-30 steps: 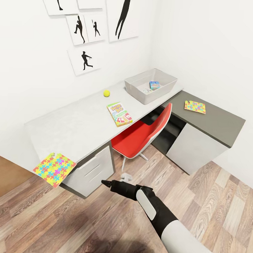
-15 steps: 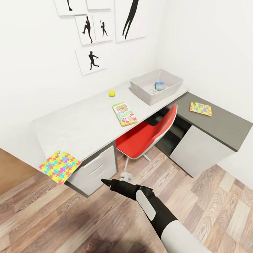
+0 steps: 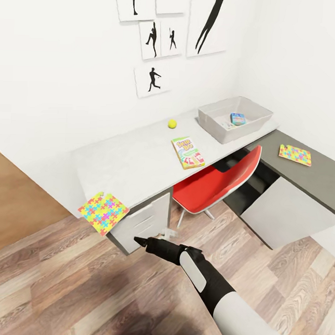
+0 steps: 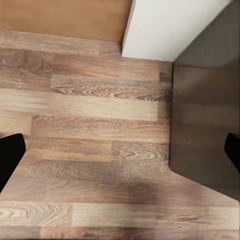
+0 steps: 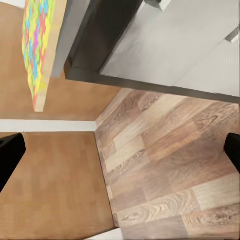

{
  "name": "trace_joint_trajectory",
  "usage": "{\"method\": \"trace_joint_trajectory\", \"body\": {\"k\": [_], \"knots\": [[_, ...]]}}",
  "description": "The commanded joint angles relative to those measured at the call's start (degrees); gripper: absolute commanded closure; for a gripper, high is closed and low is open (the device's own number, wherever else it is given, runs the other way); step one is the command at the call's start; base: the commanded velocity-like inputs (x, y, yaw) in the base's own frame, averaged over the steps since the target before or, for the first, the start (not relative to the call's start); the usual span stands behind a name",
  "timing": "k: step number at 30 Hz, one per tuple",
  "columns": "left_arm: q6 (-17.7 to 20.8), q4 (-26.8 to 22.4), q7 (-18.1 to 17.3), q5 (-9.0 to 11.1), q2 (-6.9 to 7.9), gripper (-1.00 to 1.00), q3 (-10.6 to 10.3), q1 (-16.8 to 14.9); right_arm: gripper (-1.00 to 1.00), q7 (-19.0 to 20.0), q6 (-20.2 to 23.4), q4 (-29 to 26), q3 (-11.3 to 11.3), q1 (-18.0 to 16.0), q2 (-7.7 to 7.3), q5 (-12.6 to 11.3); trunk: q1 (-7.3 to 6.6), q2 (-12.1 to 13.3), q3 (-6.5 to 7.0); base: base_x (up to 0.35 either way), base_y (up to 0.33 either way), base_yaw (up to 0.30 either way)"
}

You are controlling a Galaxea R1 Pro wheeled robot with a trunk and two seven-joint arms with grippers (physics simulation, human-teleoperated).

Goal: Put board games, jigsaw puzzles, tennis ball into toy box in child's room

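Grey toy box (image 3: 213,122) sits at the desk's (image 3: 134,161) far end and holds a small blue game box (image 3: 237,118) beside a paler item too small to identify. On the desk lie the ball (image 3: 172,123), the Skip-Bo box (image 3: 188,152) and a puzzle (image 3: 103,213) overhanging the near corner; a second puzzle (image 3: 295,155) lies on the dark section. Right arm reaches forward over the floor (image 3: 62,284); its claw (image 5: 120,150) is spread wide, empty. Left claw (image 4: 120,152) likewise wide, over floorboards.
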Motion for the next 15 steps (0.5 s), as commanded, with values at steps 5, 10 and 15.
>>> {"method": "trace_joint_trajectory", "body": {"k": [5, 10, 15], "knots": [[0.36, -0.03, -0.23, -0.11, -0.03, -1.00, 0.05, -0.07, -1.00, 0.03, 0.17, -0.05, 1.38, -0.04, 0.00, -0.27, 0.03, -0.09, -0.08, 0.000, 0.000, 0.283], [0.36, -0.02, -0.23, -0.08, -0.18, -1.00, 0.00, -0.07, -1.00, 0.26, -1.30, -0.37, 2.52, -0.04, 0.00, -0.30, 0.03, -0.09, -0.08, 0.000, 0.000, 0.121], [0.36, 0.26, -0.19, -0.15, -0.53, -1.00, -0.53, -0.04, -1.00, 2.04, -1.99, -0.44, 2.68, -0.04, 0.00, -0.32, 0.03, -0.09, -0.08, 0.000, 0.000, 0.017]]}}
